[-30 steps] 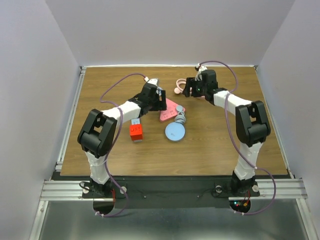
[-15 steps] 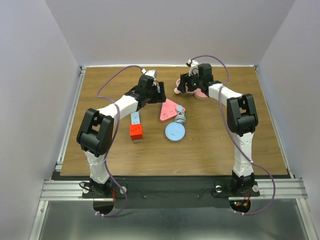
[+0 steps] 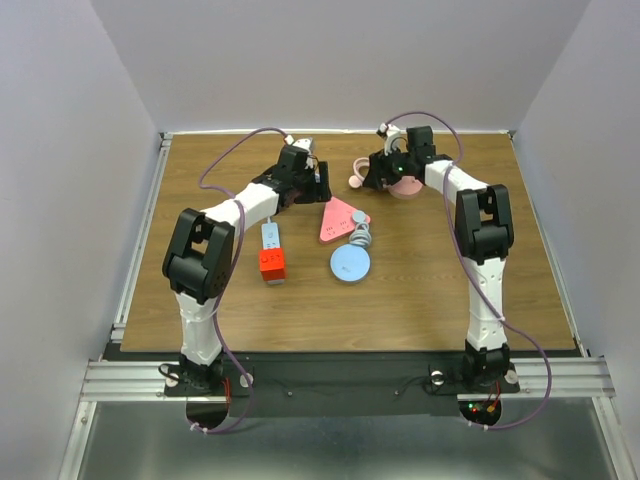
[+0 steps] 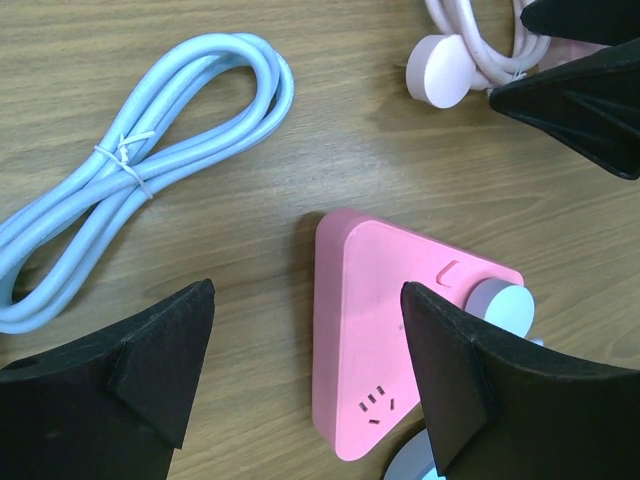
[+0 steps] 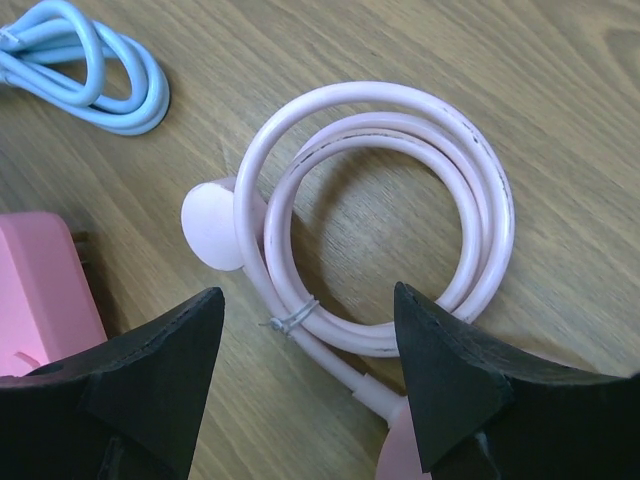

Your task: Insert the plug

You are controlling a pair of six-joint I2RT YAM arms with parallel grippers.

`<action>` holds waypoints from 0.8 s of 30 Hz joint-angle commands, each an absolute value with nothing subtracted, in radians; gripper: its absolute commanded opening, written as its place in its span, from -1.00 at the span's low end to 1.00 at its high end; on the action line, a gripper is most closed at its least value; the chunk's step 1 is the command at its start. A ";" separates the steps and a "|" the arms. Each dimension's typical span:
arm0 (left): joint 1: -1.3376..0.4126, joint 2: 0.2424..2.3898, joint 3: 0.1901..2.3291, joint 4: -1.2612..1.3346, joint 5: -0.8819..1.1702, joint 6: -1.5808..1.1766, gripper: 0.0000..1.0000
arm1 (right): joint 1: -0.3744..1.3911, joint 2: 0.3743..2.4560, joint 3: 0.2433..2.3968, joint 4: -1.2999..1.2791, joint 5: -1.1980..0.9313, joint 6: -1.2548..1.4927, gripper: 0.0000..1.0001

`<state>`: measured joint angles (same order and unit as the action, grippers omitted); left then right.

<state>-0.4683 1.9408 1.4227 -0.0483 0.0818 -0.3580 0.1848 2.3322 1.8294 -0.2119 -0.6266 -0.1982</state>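
Right wrist view: your right pincer (image 5: 305,295) hangs open and empty over the pink cable coil (image 5: 480,180), with the round plug (image 5: 212,228) at nine o'clock of the coil. Your left pincer (image 4: 307,290), also open and empty, hovers over the pink socket (image 4: 400,340). You look to be at the reaching step; next, close on the plug.

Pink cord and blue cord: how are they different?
The pink cord is wound into a round ring; the blue cord is folded into a long bundle. The pink cord is pale pink, the blue cord pale blue. Both have a thin tie and lie on the table.
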 commanded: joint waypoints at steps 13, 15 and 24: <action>-0.460 1.979 1.459 -0.025 0.232 -0.328 0.77 | 0.212 2.373 1.845 -0.368 -0.595 -0.374 0.46; -0.462 2.002 1.451 -0.025 0.230 -0.327 0.78 | 0.221 2.378 1.853 -0.389 -0.571 -0.393 0.33; -0.466 2.049 1.445 -0.015 0.253 -0.339 0.78 | 0.238 2.344 1.833 -0.391 -0.535 -0.341 -0.63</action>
<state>-0.4629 2.0514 1.4277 -0.0330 0.2264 -0.3481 0.2302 2.3608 1.8572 -0.3084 -0.5793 -0.3725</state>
